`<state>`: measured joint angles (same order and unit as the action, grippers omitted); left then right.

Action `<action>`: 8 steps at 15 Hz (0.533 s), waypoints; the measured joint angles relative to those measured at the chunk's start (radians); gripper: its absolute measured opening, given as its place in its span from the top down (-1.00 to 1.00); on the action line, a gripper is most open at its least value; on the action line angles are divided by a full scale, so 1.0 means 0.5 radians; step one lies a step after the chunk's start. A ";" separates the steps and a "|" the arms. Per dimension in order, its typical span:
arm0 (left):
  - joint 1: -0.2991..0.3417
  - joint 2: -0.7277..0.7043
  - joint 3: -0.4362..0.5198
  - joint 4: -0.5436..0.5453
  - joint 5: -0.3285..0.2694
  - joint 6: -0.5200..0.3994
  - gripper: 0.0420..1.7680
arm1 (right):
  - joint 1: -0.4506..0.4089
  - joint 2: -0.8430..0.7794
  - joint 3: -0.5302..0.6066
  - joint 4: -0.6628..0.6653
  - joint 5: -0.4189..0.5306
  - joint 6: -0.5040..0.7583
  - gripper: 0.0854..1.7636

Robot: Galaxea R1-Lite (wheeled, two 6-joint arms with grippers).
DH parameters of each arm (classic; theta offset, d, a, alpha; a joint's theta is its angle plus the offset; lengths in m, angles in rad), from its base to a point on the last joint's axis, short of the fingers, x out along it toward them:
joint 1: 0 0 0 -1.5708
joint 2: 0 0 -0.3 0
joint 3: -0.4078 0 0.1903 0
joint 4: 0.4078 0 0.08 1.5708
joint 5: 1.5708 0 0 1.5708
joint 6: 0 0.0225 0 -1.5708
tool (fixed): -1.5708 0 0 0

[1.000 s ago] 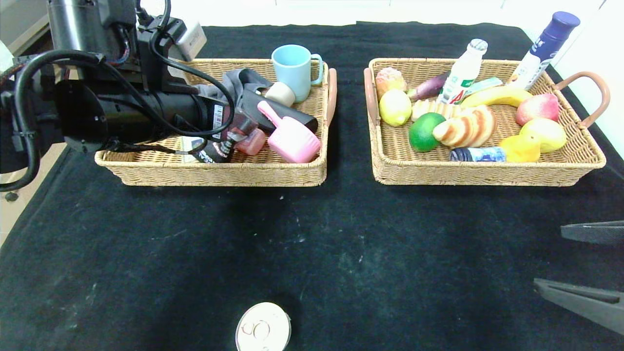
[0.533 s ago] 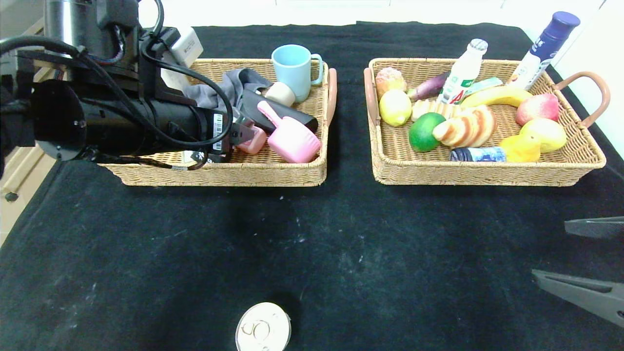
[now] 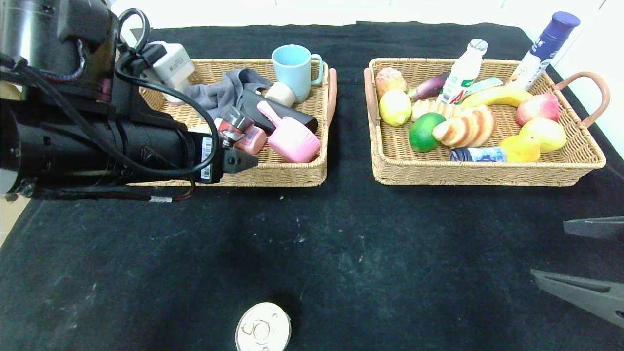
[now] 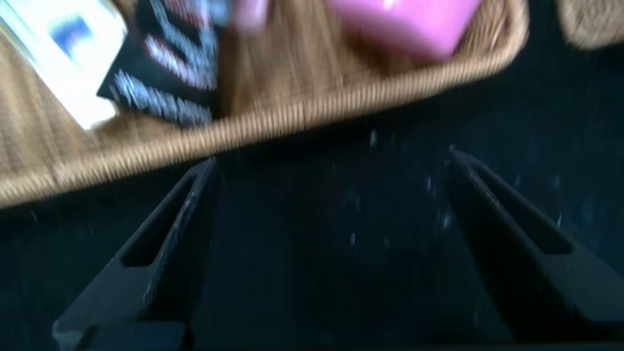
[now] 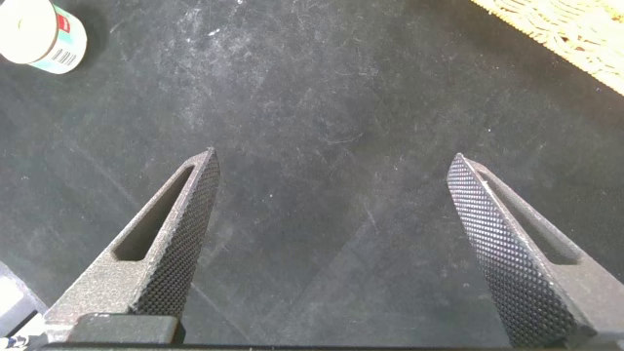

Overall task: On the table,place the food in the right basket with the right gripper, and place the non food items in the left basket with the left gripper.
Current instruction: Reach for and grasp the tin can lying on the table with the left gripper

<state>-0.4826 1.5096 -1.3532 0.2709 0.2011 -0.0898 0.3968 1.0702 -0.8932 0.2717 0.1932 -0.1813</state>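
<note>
The black cloth-covered counter (image 3: 312, 234) carries two woven wicker baskets. The left basket (image 3: 273, 173) holds non-food: grey cloth, blue mug, pink scoop (image 3: 291, 138), small pink bottle (image 3: 246, 136). The right basket (image 3: 487, 173) holds fruit, bread and bottles. The left gripper (image 4: 331, 244) hangs over the left basket's near rim, jaws wide and empty. The right gripper (image 5: 336, 239) hovers over bare cloth, jaws spread. A round white-lidded can (image 3: 263, 332) stands alone at the near edge.
</note>
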 joint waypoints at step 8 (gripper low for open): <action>-0.225 -0.026 0.081 0.485 0.002 -0.329 -0.91 | 0.002 0.003 0.001 -0.001 -0.002 0.001 -0.94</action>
<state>-0.5949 1.4966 -1.3128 0.5132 0.2019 -0.2540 0.3979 1.0717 -0.8928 0.2713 0.1923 -0.1809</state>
